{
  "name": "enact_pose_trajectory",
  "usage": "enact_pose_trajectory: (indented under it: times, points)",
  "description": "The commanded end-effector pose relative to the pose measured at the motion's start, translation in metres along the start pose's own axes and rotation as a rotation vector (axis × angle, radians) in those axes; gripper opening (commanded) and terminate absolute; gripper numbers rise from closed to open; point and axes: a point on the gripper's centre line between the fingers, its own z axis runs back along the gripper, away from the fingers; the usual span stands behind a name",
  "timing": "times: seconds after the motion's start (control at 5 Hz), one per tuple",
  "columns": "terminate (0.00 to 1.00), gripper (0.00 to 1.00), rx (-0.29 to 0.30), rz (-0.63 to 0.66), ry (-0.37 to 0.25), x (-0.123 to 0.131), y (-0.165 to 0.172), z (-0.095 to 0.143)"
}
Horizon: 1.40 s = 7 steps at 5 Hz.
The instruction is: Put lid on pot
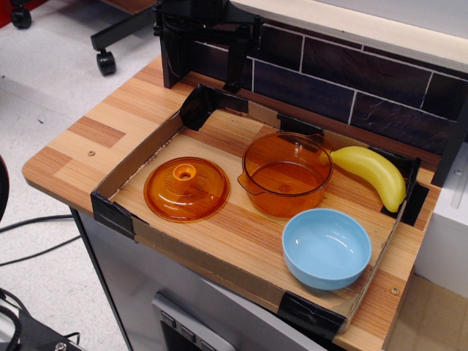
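The amber glass lid [186, 189] lies knob up on the wooden tray floor, at the left. The amber glass pot [286, 173] stands upright and uncovered just right of the lid, with nothing inside. My gripper [204, 73] is black and hangs at the back left, above the tray's far corner. It is well behind the lid and pot. Its two fingers [236, 69] stand wide apart with nothing between them.
A light-blue bowl [326, 248] sits in front of the pot. A yellow banana [373, 175] lies to the pot's right. Low cardboard walls [146, 151] with black tape ring the tray. A dark brick wall [351, 80] runs behind.
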Motion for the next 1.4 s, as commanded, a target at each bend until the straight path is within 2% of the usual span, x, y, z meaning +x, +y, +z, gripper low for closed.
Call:
enact_pose_trajectory:
  times: [0.0, 0.4, 0.6, 0.8, 1.2]
  points:
    - [0.0, 1.0, 0.0, 0.0, 0.0, 0.0, 0.0, 0.0]
    - [0.0, 1.0, -0.097, -0.29, -0.012, -0.042, 0.017, -0.011]
    - [0.0, 1.0, -0.153, -0.388, 0.008, -0.063, 0.03, -0.011]
    - [0.0, 1.0, -0.16, -0.422, 0.042, -0.071, 0.034, -0.021]
    - [0.0, 1.0, -0.188, -0.449, -0.005, -0.077, 0.028, -0.038]
